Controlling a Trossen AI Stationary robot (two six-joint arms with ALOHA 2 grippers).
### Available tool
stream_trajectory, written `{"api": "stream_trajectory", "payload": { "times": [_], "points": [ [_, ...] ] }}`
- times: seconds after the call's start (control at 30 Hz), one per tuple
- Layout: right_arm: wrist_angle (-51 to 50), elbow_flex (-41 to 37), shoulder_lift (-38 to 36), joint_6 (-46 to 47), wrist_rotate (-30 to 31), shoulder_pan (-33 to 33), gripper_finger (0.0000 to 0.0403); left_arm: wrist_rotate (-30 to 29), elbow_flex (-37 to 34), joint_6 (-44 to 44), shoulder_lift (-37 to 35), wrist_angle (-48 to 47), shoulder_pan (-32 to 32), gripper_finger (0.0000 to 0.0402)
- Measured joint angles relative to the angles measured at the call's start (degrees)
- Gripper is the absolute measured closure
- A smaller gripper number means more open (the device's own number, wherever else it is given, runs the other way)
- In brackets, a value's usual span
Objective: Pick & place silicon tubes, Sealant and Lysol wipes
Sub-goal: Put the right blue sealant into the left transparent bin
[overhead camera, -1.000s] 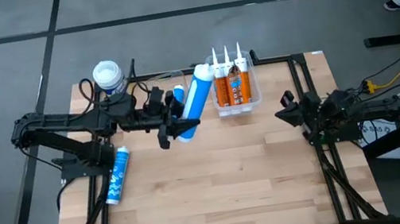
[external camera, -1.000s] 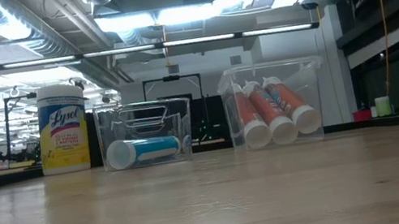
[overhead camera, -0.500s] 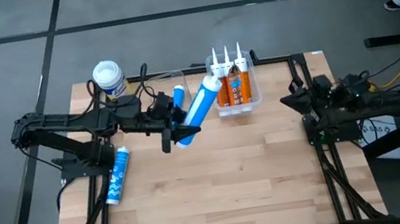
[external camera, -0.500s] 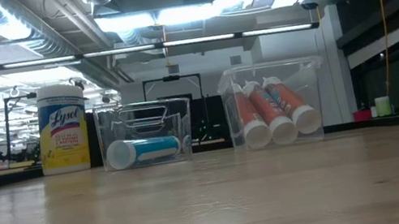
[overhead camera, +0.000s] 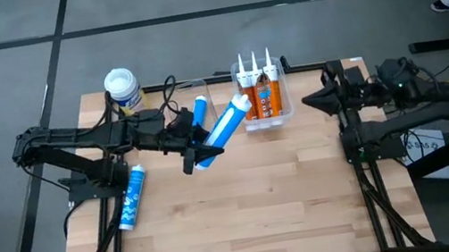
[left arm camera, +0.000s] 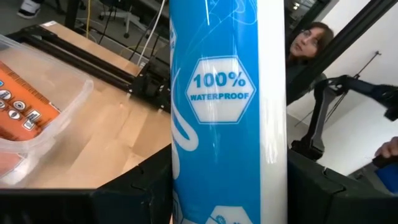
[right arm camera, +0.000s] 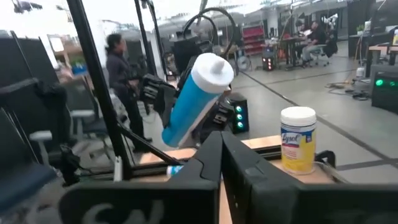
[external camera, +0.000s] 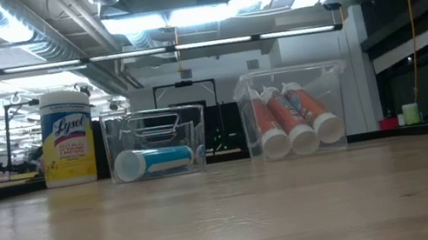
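Gripping a blue tube aloft near the clear bin, the left gripper is risking a tilted drop onto its rim; right gripper rising, fingers together.

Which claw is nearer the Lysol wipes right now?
Left. The left claw sits near the Lysol wipes, holding a blue tube; the right claw is across the table.

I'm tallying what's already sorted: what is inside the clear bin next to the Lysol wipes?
In the low view, the clear bin holds one blue tube lying on its side. From above, the left gripper and its held tube partly cover it.
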Motion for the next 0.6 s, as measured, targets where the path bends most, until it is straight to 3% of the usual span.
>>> {"api": "stream_trajectory", "payload": {
  "times": [0.4, 0.6],
  "points": [
    [-16.27, 21.29, 16.83, -9.12, 1.42, 0.01, 0.0391, -1.18, 0.0, 0.68, -0.33, -4.3, 0.45, 0.0187],
    [-15.92, 26.09, 21.67, -7.74, 1.44, 0.01, 0.0391, -1.5, 0.0, 0.24, -0.42, -6.59, 1.54, 0.0187]
  ]
}}
